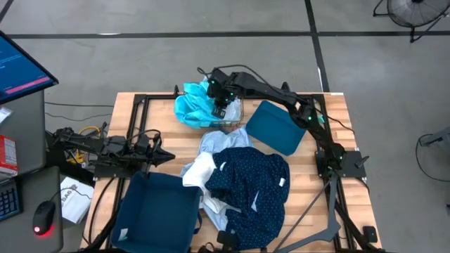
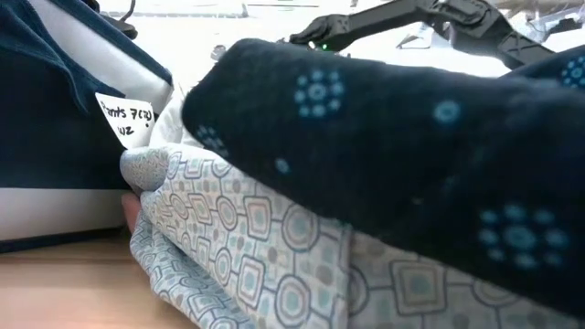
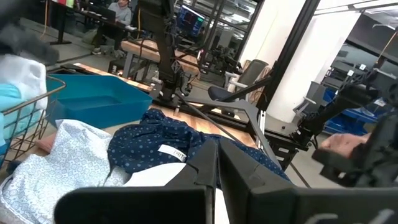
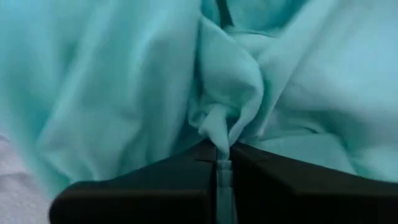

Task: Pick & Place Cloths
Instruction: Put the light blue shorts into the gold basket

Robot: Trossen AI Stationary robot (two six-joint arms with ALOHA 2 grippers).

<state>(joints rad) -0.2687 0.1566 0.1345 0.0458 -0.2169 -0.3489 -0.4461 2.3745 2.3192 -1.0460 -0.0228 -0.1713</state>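
high view: straight down over the whole table [image 1: 330,126]. low view: table-top height, pressed against the dotted navy cloth [image 2: 402,155]. left wrist view: level across the same navy cloth, beyond its jaws. right wrist view: tight on turquoise cloth [image 4: 124,81] between its jaws.

Robot arms: 2
Teal bins: 2, one [image 1: 160,211] at the near left, one [image 1: 275,126] at the right
Wire basket [image 1: 232,117]: 1
Cloths visible: 5, namely turquoise [image 1: 197,105], navy dotted [image 1: 253,179], pale blue patterned [image 1: 218,142], white [image 1: 199,171], whitish in the basket
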